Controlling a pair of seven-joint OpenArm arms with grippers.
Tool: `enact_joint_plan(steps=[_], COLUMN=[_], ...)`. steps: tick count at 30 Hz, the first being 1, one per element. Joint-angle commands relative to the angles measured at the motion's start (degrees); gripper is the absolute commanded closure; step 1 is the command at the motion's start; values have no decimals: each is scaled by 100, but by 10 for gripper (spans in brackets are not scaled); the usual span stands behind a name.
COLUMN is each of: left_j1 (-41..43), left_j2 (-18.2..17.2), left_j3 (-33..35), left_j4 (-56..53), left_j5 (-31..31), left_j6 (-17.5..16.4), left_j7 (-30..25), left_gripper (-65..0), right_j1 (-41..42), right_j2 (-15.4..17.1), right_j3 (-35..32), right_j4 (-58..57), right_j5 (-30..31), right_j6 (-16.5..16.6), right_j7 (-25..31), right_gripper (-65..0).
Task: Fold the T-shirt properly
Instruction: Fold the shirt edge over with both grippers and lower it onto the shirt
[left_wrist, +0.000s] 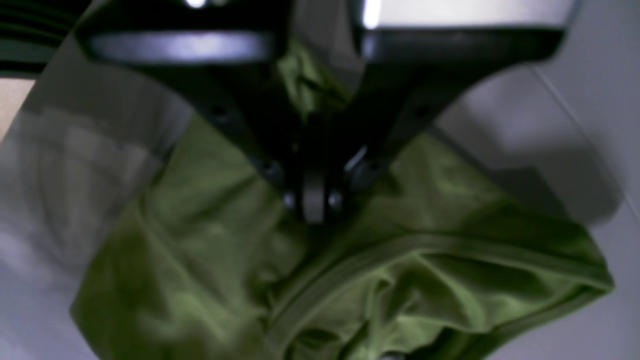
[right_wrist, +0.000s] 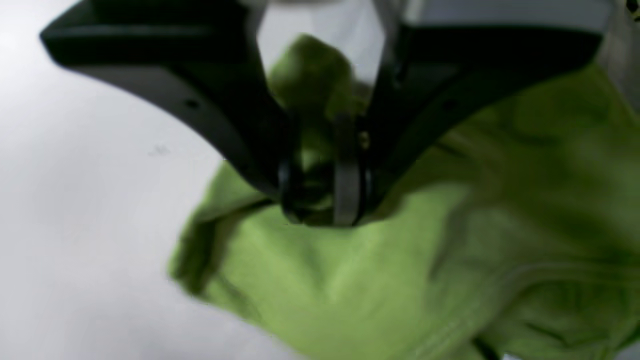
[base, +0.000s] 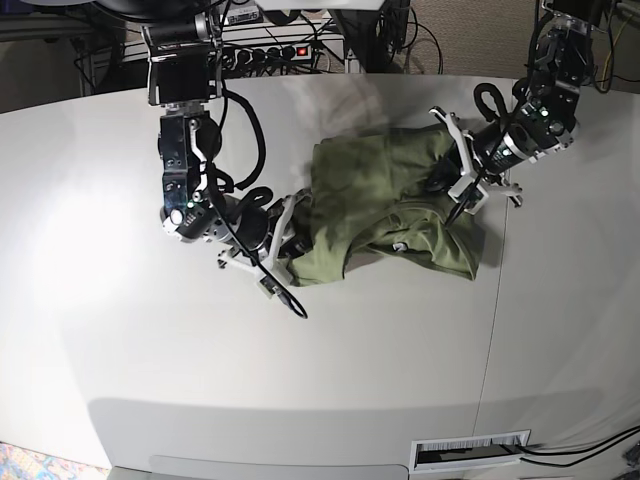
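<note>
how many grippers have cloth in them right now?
2. The left gripper is pinched shut on the T-shirt at its edge on the base view's right; the right gripper clamps a bunch of it at the opposite end.

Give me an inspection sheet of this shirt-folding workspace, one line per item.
Surface: white table, seam line on one side.
Job's things: T-shirt, olive green, bunched and wrinkled mid-table, not folded.
Clutter: nothing seen on the table.
Grippers: left pincer shut on T-shirt fabric; right pincer shut on T-shirt fabric at the opposite edge.
Cables: black cable loops along the right arm; more cables behind.
Surroundings: power strip with a red light behind the table; floor vent in front of it.
</note>
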Motion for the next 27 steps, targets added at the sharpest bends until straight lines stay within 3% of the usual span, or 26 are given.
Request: enact_joint_plan(steps=[1, 10, 19, 27], left_j1=[-63, -304, -883, -949], left_j2=[-7, 85, 81, 46], left_j3=[-35, -35, -35, -37], left_j4=[72, -730, -1508, -1681], left_j5=[7, 651, 682, 1189], left_j6=[-24, -20, -22, 28], left_j7=[-225, -796, -848, -850], left_gripper=[-27, -27, -27, -27], right_j1=[109, 111, 111, 114], right_j2=[-46, -179, -181, -179], right_j3=[-37, -590, -697, -647], right_j4=[20, -267, -267, -214], right_j5=[57, 55, 55, 302], right_j6=[6, 6, 6, 6], right_j7=[181, 417, 741, 717], right_gripper=[-105, -105, -105, -105])
